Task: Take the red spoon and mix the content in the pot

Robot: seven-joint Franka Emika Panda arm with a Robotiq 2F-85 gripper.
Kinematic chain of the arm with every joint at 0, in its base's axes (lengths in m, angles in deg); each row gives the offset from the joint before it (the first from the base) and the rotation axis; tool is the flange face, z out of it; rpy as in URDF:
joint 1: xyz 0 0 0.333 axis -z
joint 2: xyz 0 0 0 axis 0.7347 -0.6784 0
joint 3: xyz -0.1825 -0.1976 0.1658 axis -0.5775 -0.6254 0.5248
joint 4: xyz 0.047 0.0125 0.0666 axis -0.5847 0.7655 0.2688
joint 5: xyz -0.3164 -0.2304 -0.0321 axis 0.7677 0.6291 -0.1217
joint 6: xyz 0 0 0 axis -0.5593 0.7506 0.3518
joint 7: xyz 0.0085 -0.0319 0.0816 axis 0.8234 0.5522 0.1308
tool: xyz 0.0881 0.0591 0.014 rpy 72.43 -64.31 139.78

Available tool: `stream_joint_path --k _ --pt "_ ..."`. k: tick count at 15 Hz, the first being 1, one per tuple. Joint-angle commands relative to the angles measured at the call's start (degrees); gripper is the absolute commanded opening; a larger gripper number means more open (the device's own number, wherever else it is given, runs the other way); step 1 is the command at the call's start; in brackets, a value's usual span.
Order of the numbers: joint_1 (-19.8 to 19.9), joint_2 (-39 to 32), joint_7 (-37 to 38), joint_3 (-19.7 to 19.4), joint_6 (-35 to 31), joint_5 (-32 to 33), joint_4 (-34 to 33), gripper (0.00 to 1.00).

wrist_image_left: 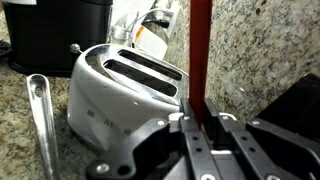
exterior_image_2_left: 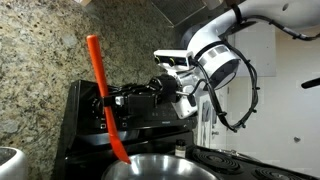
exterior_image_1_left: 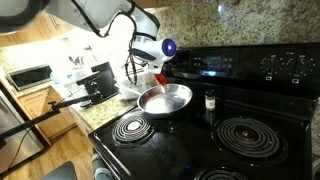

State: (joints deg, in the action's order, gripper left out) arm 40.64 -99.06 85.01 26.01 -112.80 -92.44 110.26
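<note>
My end effector [wrist_image_left: 197, 118] is clamped on the red spoon [wrist_image_left: 200, 50], which stands upright. Beyond it, a white toaster [wrist_image_left: 120, 95] sits on the granite surface [wrist_image_left: 12, 125], with a metal handle just beside it.

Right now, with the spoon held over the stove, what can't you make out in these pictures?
1. What is in the pot: small and glary in an exterior view, cut by the bottom edge where it shows close up.
2. Lower end of the red spoon: wrist view, hidden behind the gripper.
3. Stove control markings: too small in an exterior view.
</note>
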Motion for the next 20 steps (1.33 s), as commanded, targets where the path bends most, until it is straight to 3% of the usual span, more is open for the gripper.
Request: stream_joint_path --k 1,12,17,20 --pt "0.4 -2.3 1.5 -0.6 -0.7 -1.3 -3.3 0.04" --pt "4.4 -8.0 2.9 -1.1 -0.8 -3.0 -7.7 0.04" --pt "6.2 -7.0 2.6 -2.5 -2.2 -3.7 -6.3 0.04" --pt "6.2 -5.7 6.4 -3.6 -2.7 -1.7 -4.3 0.04"
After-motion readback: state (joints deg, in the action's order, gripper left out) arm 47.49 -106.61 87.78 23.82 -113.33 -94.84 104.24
